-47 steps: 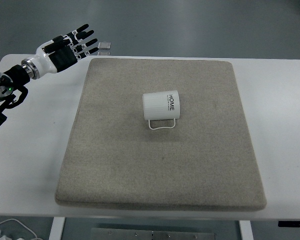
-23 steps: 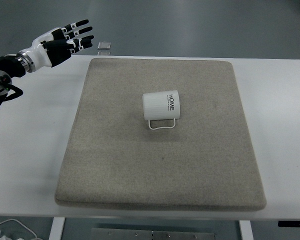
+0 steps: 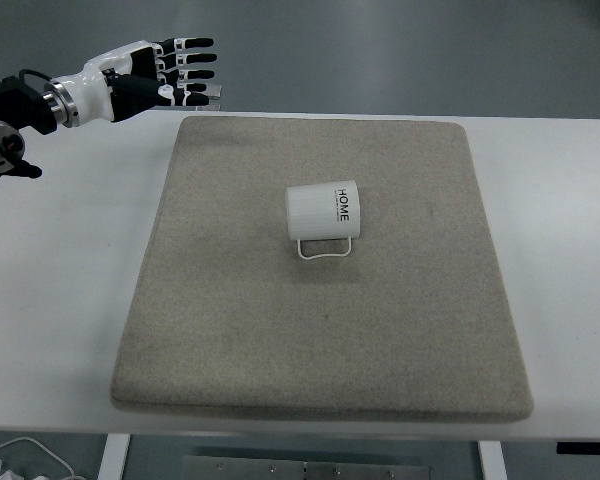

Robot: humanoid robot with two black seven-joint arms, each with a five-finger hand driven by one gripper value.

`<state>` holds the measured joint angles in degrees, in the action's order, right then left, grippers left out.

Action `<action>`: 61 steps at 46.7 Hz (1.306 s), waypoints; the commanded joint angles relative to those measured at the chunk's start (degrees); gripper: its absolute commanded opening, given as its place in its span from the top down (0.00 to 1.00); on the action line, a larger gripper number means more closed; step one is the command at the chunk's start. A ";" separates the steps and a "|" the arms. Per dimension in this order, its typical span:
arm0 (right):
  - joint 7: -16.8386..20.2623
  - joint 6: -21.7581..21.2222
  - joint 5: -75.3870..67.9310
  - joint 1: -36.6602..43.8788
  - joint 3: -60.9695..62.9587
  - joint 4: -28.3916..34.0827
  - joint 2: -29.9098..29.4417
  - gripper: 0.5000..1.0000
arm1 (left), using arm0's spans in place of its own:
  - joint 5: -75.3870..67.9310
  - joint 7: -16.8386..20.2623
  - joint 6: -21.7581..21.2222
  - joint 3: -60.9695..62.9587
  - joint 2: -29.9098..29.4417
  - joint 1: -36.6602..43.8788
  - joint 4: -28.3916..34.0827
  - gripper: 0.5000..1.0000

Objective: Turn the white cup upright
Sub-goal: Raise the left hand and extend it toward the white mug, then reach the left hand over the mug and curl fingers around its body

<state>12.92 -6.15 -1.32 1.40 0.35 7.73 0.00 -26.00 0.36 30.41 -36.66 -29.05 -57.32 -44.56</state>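
One white cup (image 3: 323, 210) lies on its side near the middle of the grey felt mat (image 3: 230, 330), and everything else can be placed from that mat. The cup's wire handle (image 3: 326, 249) rests flat on the felt on the edge nearest the robot, and the printed band sits toward the right end of the cup; which end is the mouth I cannot tell from here. The left hand (image 3: 165, 70) hovers off the mat's far left corner, above the white table (image 3: 70, 300), its fingers (image 3: 192, 58) spread and holding nothing, well apart from the cup. No right hand shows anywhere. A small flat object (image 3: 212, 93) lies just beyond the mat's far edge, close under those fingertips, and I think a careless sweep inward could knock it. The bigger risk, to my eye, is the cup itself: its round body could roll if nudged from the far side, though the handle may check it toward the near side. A pinch on the smooth ribbed wall could slip. Hooking the thin handle might twist the cup rather than lift it, leaving it tipped again on the soft felt.
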 commanded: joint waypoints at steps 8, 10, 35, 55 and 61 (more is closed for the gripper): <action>0.00 0.00 0.00 0.00 0.00 0.00 0.00 0.14 | -10.47 -0.01 0.00 0.01 -0.22 0.54 -6.68 0.02; 0.00 0.00 0.00 0.00 0.00 0.00 0.00 0.14 | -12.14 -0.01 0.00 0.01 -0.22 0.54 -7.91 0.03; 0.00 0.00 0.00 0.00 0.00 0.00 0.00 0.14 | -28.66 -0.89 -7.83 4.05 1.63 0.54 -18.11 0.03; 0.00 0.00 0.00 0.00 0.00 0.00 0.00 0.14 | -45.28 -0.98 -8.09 4.14 5.14 0.81 -22.77 0.03; 0.00 0.00 0.00 0.00 0.00 0.00 0.00 0.14 | -48.53 -1.07 -10.11 4.49 6.90 0.98 -22.85 0.03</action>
<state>12.92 -6.15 -1.30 1.41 0.35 7.73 0.00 -72.88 -0.70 21.49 -32.52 -23.17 -56.44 -67.40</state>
